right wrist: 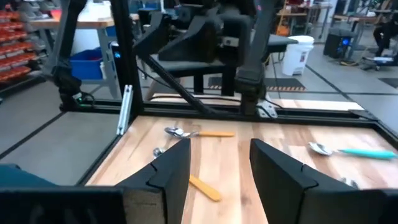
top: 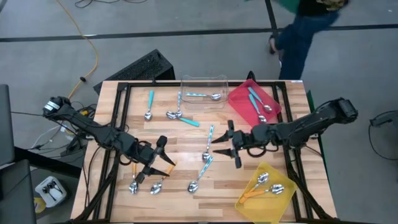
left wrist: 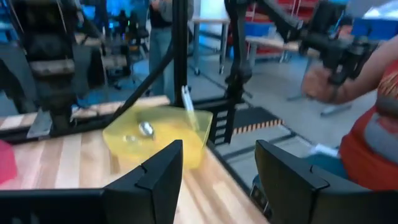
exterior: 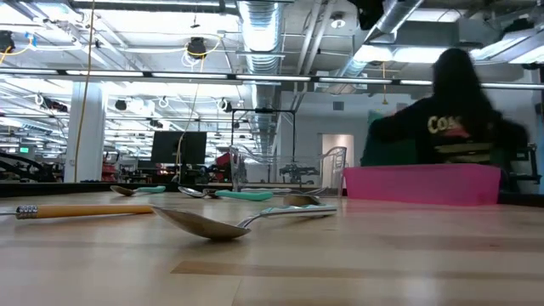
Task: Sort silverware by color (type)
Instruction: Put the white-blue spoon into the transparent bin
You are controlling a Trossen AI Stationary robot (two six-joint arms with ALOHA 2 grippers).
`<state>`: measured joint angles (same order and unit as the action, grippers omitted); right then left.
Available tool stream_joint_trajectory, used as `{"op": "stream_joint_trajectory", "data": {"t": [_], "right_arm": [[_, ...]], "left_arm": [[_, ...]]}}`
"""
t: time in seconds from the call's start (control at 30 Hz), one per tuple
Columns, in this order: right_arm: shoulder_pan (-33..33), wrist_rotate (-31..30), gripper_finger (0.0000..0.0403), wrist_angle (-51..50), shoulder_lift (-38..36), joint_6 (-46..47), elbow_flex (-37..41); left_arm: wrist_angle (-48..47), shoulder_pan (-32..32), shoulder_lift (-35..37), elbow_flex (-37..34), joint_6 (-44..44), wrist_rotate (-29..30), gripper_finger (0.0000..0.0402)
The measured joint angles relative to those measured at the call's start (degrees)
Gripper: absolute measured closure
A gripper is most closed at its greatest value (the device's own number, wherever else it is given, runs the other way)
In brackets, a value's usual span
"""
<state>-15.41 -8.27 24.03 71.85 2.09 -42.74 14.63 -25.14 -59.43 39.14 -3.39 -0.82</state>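
Spoons lie scattered on the wooden table (top: 186, 205). Orange-handled ones (top: 144, 183) are near the front left, light blue ones (top: 208, 144) in the middle and teal ones (top: 150, 104) toward the back. My left gripper (top: 163, 157) hovers open above the orange spoons, pointing right, with nothing between its fingers (left wrist: 161, 174). My right gripper (top: 225, 144) hovers open just right of the light blue spoons, pointing left, also with nothing in it (right wrist: 221, 162). An orange spoon (right wrist: 199, 132) and a teal spoon (right wrist: 348, 150) lie on the table beyond it.
A clear tray (top: 203, 84) at the back holds a light blue spoon, a red tray (top: 239, 96) teal ones, and a yellow tray (top: 249, 199) at the front right orange ones. A black frame rims the table. A person (top: 305, 31) stands beyond the far edge.
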Motion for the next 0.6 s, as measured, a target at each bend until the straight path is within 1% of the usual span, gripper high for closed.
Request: {"op": "stream_joint_trajectory", "data": {"t": [0.13,0.23,0.3,0.47,0.6], "right_arm": [[-0.35,0.02,0.0214,2.89,2.42,0.0,0.03],[-0.21,0.0,0.0214,3.21,2.54,1.06,0.02],[-0.19,0.0,0.0214,4.27,2.44,1.33,0.02],[-0.23,0.02,0.0214,5.55,0.65,1.07,-0.03],[-0.21,0.02,0.0214,5.36,-0.46,0.98,-0.04]], "left_arm": [[-0.14,-0.45,2.05,1.09,-1.49,0.71,0.0216],[-0.06,-0.92,4.06,1.48,-2.36,2.23,0.0216],[-1.59,-1.39,5.72,1.48,-2.56,3.8,0.0216],[-8.82,-2.24,10.5,1.48,-2.91,10.26,0.0216],[-14.89,-2.28,14.56,1.48,-5.58,15.42,0.0216]]}}
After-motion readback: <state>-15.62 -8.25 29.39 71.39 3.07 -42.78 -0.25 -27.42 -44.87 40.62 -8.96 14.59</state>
